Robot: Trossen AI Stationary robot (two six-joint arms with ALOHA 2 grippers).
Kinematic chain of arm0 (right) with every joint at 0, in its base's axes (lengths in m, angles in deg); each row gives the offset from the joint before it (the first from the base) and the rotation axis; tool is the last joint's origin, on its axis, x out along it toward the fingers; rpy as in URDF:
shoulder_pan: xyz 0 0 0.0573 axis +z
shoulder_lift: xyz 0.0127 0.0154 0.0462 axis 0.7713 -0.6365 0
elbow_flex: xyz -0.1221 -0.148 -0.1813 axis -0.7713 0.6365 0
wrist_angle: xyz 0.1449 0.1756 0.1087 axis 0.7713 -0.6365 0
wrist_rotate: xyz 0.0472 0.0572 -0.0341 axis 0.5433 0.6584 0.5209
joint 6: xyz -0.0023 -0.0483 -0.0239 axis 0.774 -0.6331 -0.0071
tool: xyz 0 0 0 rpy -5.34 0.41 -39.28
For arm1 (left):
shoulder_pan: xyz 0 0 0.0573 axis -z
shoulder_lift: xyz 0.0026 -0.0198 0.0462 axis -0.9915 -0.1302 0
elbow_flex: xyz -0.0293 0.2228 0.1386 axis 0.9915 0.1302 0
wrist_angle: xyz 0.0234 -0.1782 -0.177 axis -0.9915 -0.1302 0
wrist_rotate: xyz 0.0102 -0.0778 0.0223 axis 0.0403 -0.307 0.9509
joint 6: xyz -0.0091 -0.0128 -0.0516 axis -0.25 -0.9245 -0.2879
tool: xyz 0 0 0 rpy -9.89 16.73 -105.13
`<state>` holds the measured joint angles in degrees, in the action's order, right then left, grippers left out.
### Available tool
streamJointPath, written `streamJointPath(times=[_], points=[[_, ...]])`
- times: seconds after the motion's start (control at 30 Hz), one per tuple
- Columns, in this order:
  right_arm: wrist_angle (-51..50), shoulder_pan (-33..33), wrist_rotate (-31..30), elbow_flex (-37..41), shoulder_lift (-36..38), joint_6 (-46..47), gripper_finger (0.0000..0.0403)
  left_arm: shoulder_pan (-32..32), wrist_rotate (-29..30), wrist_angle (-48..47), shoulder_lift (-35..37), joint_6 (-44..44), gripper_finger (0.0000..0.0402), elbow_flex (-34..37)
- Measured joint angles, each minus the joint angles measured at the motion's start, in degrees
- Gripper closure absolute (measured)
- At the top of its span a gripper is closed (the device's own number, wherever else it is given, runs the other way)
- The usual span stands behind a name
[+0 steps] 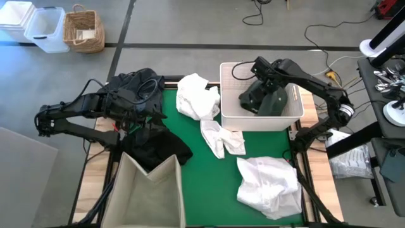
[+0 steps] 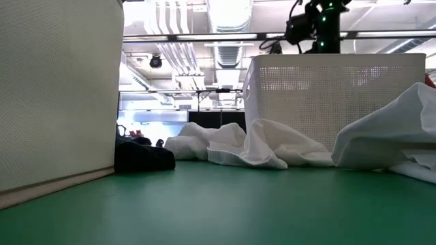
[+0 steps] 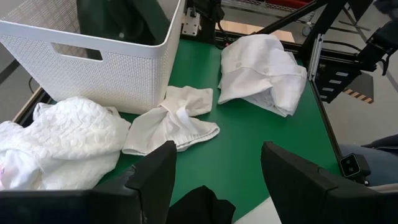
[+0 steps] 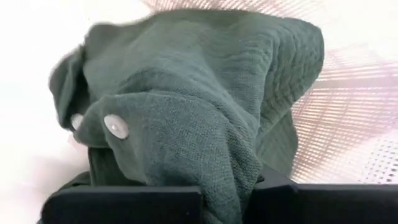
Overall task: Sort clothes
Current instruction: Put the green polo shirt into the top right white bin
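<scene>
My right gripper [image 1: 264, 95], clenched on the dark green garment [image 1: 266, 101], hangs it inside the white basket [image 1: 294, 117] at far right. My left gripper [image 1: 142, 104] waits released, far left. Next, I judge: let go, then retreat upward.

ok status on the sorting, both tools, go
Right tool shut on dark green garment, over white basket. Left tool open, empty, above black clothes. Three white garments on the mat, nothing blocking.
</scene>
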<state>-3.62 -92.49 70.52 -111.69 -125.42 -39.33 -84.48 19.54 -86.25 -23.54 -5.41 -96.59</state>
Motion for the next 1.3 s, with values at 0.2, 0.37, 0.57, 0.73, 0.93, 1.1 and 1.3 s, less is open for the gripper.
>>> streamJointPath(times=[0.2, 0.37, 0.57, 0.73, 0.93, 1.1, 1.3], points=[[0.18, -0.02, 0.12, 1.57, -3.00, -0.45, 0.0390, 0.00, 0.00, 0.00, -0.02, 0.00, 0.0188, 0.34], [1.16, 0.13, 0.18, 1.57, -5.67, -1.22, 0.0390, -0.01, 0.00, 0.06, -0.02, 0.00, 0.0188, 0.81], [2.89, 0.13, 0.20, 1.57, -7.88, -2.68, 0.0390, 0.00, 0.01, 0.08, -0.02, 0.00, 0.0188, 1.87], [4.09, 0.11, 0.17, 1.57, -8.03, -3.25, 0.0390, -0.01, 0.02, 0.16, -0.02, 0.00, 0.0188, 2.12], [4.23, 0.11, 0.17, 1.57, -7.22, -3.04, 0.0390, -0.01, 0.04, 0.98, -0.02, 0.00, 0.0188, 2.14], [4.30, 0.13, 0.15, 1.57, -7.17, -3.06, 0.0387, 0.00, 0.04, 1.00, -0.02, 0.00, 0.0188, 2.14], [4.56, 0.13, 0.05, 1.57, -7.11, -3.02, 0.0338, 0.00, 0.04, 1.00, -0.02, 0.00, 0.0188, 2.16]])
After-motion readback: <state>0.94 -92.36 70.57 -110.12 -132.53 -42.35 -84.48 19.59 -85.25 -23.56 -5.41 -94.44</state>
